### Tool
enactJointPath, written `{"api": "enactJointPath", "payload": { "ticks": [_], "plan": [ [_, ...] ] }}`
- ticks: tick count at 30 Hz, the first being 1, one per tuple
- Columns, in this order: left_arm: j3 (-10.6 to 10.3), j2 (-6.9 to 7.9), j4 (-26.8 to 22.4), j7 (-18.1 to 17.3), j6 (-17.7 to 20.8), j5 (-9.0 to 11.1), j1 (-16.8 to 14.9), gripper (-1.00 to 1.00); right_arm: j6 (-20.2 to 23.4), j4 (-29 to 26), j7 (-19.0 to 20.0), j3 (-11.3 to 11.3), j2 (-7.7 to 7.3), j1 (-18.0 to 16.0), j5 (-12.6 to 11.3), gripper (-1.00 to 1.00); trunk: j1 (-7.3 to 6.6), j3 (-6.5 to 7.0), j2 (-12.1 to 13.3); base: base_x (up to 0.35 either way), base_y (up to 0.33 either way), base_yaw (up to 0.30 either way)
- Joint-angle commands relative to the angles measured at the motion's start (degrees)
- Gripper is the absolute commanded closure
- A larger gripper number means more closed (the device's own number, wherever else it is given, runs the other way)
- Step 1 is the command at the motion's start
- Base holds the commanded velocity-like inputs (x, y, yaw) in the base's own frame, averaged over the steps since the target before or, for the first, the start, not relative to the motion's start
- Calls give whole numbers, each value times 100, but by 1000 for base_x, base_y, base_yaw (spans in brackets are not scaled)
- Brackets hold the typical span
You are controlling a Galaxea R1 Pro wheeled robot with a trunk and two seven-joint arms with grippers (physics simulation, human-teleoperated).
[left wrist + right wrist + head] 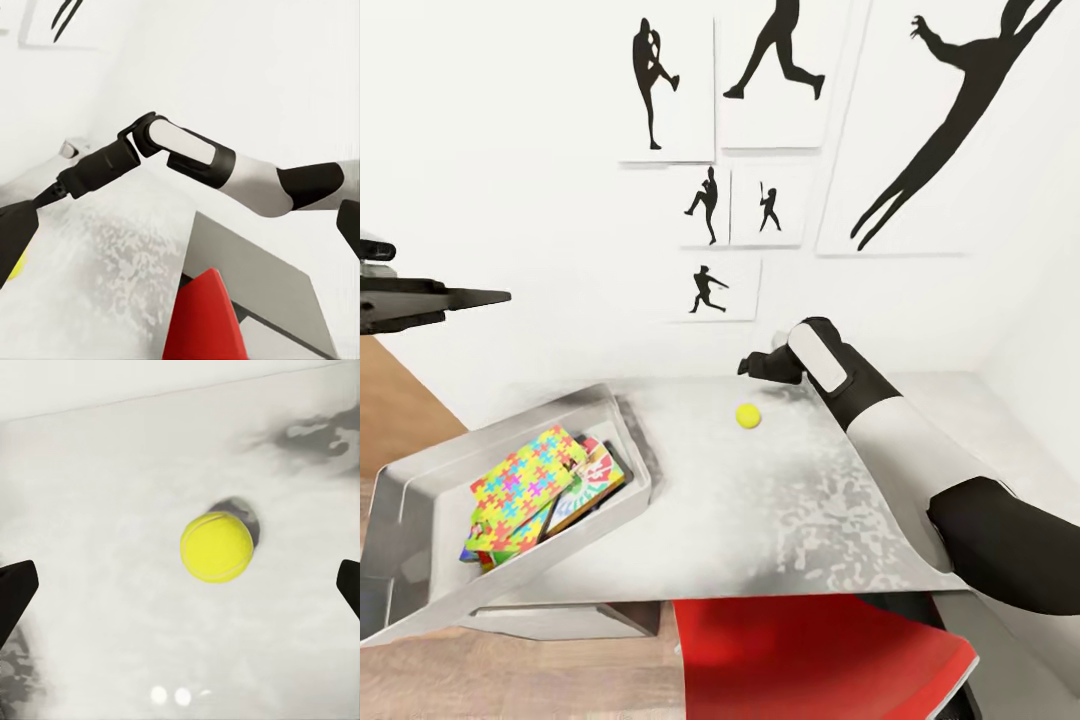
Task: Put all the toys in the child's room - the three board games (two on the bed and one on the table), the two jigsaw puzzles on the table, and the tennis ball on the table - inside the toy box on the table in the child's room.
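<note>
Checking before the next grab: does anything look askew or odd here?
Yes. The toy box sits tilted, hanging past the table edge, with the puzzles piled aslant inside. The ball lies loose on the table.

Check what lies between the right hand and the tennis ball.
Nothing: bare table top separates the right hand from the tennis ball, clearest in the right wrist view.

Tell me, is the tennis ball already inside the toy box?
No, out. The tennis ball lies on the table, apart from the toy box.
</note>
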Motion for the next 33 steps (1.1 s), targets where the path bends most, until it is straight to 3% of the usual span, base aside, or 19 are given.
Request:
{"api": "enactJointPath", "payload": {
  "ticks": [1,8,16,33],
  "plan": [
    [-25,-38,-28,-26,61,-3,-8,-100,4,-6,-53,19,-3,-8,-60,-100,3,-20,-12,0,0,0],
    [-357,-414,-217,-26,61,-32,-13,-100,5,-17,-35,22,-3,-21,-60,-100,3,-85,-12,0,0,0],
    [-474,-723,-263,77,61,-37,-17,-100,33,-52,-30,22,-1,-48,-60,-100,3,-160,-12,0,0,0],
    [-482,-742,-277,160,61,21,-17,-100,57,-73,-32,28,-3,-133,-60,-100,3,-319,-12,0,0,0]
  ]
}}
